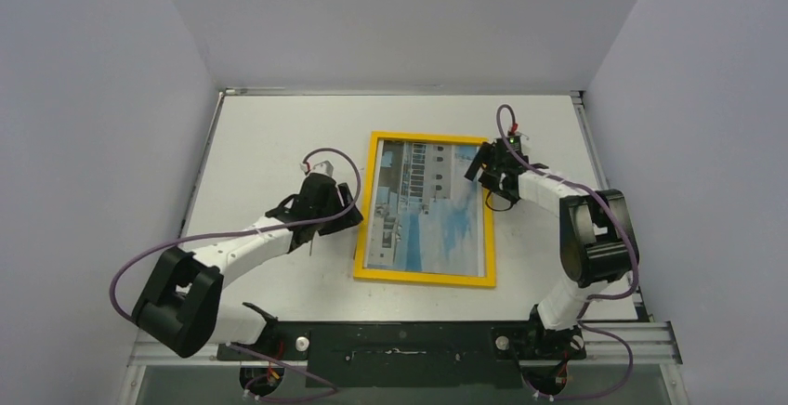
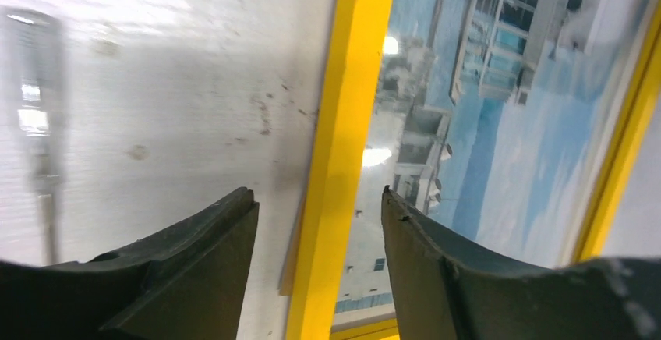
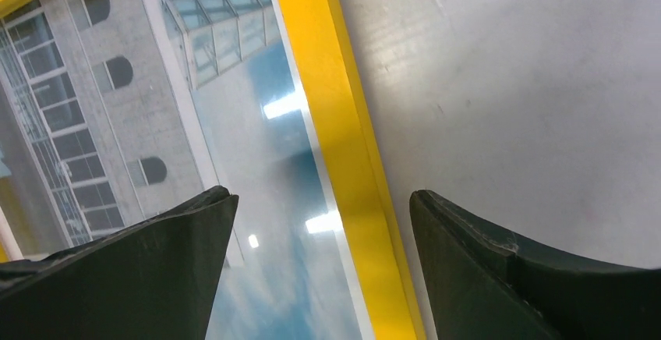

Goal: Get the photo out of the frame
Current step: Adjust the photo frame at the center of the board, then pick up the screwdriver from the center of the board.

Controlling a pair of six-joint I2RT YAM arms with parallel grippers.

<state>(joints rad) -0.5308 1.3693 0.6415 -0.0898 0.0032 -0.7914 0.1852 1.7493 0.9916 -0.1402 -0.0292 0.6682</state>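
Note:
The frame (image 1: 372, 202) lies face up in the middle of the table, yellow border up, with the photo (image 1: 427, 205) of a white building and blue sky inside it. My left gripper (image 1: 351, 217) is open and straddles the frame's left border (image 2: 337, 161), one finger over the table, the other over the photo (image 2: 483, 122). My right gripper (image 1: 480, 171) is open and straddles the right border (image 3: 335, 137) near the top right corner, one finger over the photo (image 3: 234, 145), the other over the table.
A small screwdriver (image 1: 308, 241) lies on the white table (image 1: 269, 145) just left of the frame, under the left arm; it shows blurred in the left wrist view (image 2: 39, 122). Grey walls close in the table on three sides.

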